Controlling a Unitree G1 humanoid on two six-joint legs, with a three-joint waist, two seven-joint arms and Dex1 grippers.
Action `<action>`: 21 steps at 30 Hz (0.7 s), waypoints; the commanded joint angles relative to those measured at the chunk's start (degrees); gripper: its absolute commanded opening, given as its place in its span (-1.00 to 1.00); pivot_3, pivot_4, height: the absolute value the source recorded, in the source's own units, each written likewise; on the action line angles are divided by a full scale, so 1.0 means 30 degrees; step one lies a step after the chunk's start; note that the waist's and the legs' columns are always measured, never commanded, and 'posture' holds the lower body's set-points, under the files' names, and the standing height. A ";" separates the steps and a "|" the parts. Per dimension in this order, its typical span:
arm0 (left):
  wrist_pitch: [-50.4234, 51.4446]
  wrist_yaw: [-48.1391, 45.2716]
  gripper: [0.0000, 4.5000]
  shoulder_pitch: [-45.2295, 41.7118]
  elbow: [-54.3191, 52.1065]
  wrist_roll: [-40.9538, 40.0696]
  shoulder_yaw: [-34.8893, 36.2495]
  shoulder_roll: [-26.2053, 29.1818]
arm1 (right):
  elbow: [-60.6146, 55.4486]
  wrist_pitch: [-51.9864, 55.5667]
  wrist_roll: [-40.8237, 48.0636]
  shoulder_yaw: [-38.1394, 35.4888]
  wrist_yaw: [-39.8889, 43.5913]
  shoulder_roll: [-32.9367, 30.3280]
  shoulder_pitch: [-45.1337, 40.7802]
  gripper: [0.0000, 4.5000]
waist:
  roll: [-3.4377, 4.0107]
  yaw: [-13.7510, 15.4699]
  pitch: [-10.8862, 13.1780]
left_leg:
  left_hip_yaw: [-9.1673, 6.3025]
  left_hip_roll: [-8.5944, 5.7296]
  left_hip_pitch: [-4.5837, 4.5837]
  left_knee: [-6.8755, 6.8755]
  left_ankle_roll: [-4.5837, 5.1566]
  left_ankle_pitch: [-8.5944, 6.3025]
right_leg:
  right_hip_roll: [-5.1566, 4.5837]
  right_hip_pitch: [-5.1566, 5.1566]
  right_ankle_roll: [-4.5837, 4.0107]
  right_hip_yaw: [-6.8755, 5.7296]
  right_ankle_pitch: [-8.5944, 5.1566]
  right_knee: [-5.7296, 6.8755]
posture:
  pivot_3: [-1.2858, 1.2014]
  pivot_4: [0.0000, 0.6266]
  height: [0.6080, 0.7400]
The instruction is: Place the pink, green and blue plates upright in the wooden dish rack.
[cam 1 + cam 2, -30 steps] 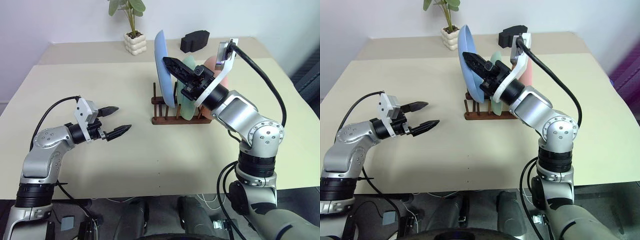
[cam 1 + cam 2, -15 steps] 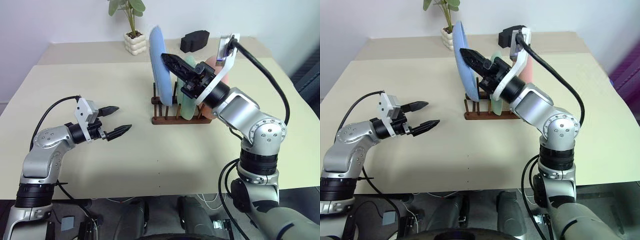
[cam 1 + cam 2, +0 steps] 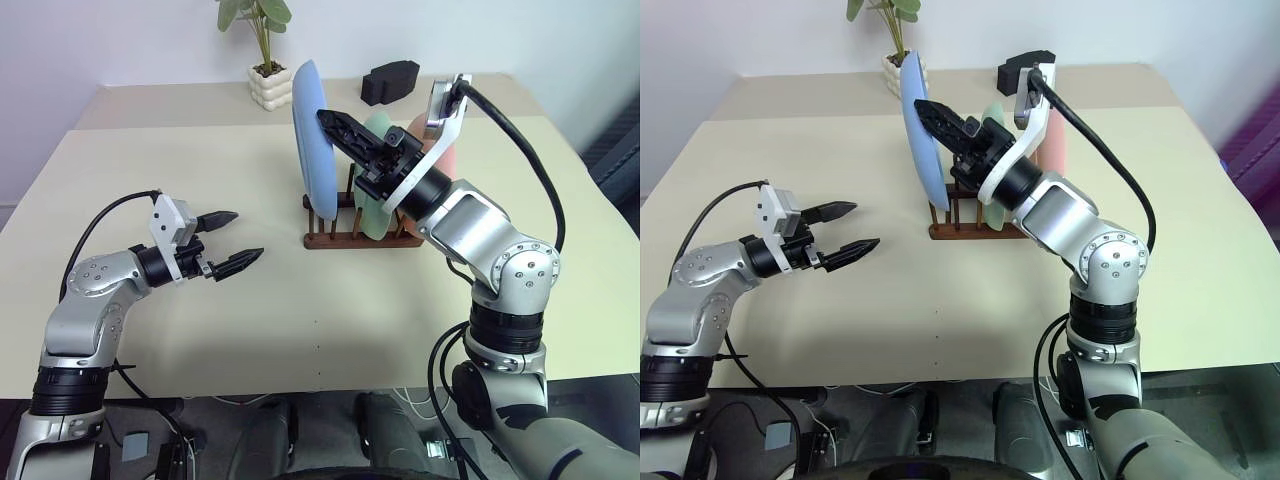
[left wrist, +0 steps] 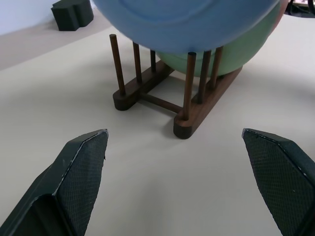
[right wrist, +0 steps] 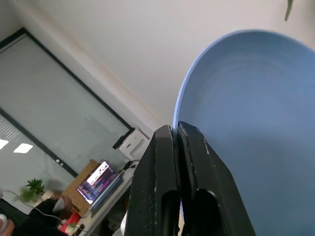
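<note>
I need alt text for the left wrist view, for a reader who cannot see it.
A blue plate is held upright just above a dark wooden dish rack on a beige table, with a green plate behind it. The left gripper frames the scene, jaws wide apart.

place: office or lab | cues: glass partition (image 5: 44, 113), lit monitor (image 5: 101, 174), beige table (image 3: 300, 300)

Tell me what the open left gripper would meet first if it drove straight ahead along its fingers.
Probably the wooden dish rack, its near pegs, with the blue plate just above; bare table lies before it. Depth is uncertain.
</note>
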 commanded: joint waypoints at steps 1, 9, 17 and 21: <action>-0.0109 -0.0033 1.00 0.0051 -0.0681 -0.0311 0.0340 0.0152 | -0.0415 -0.0407 0.0646 -0.0091 -0.0228 0.0161 -0.0146 -0.96 | 0.0000 -0.0002 0.0000 | 0.0000 0.0000 0.0000 0.0000 0.0000 0.0000 | 0.0000 0.0000 0.0000 0.0000 0.0000 -0.0001 | 0.03 -0.52 1.00; -0.0168 -0.0063 1.00 0.0053 -0.0663 -0.0338 0.0390 0.0163 | -0.0240 -0.0773 0.1058 -0.0147 -0.1444 0.0335 0.0343 -0.96 | 0.0000 -0.0003 0.0000 | 0.0001 0.0000 -0.0001 -0.0003 0.0000 0.0000 | 0.0000 0.0000 -0.0001 0.0000 -0.0001 -0.0004 | 0.03 -0.52 1.00; -0.0243 -0.0110 1.00 0.0022 -0.0687 -0.0480 0.0477 0.0137 | -0.0397 -0.1077 0.1172 -0.0133 -0.2046 0.0342 0.0796 -0.96 | 0.0001 -0.0010 0.0001 | 0.0001 0.0000 0.0000 -0.0008 0.0000 0.0000 | 0.0001 -0.0001 -0.0002 0.0000 -0.0001 -0.0008 | 0.03 -0.52 1.00; -0.0265 -0.0125 1.00 -0.0014 -0.0667 -0.0480 0.0460 0.0143 | -0.0450 -0.1210 0.1237 -0.0070 -0.2278 0.0347 0.0947 -0.96 | 0.0001 -0.0017 0.0001 | 0.0001 0.0000 -0.0001 -0.0008 0.0001 0.0000 | 0.0001 -0.0001 -0.0002 0.0000 -0.0002 -0.0010 | 0.03 -0.52 1.00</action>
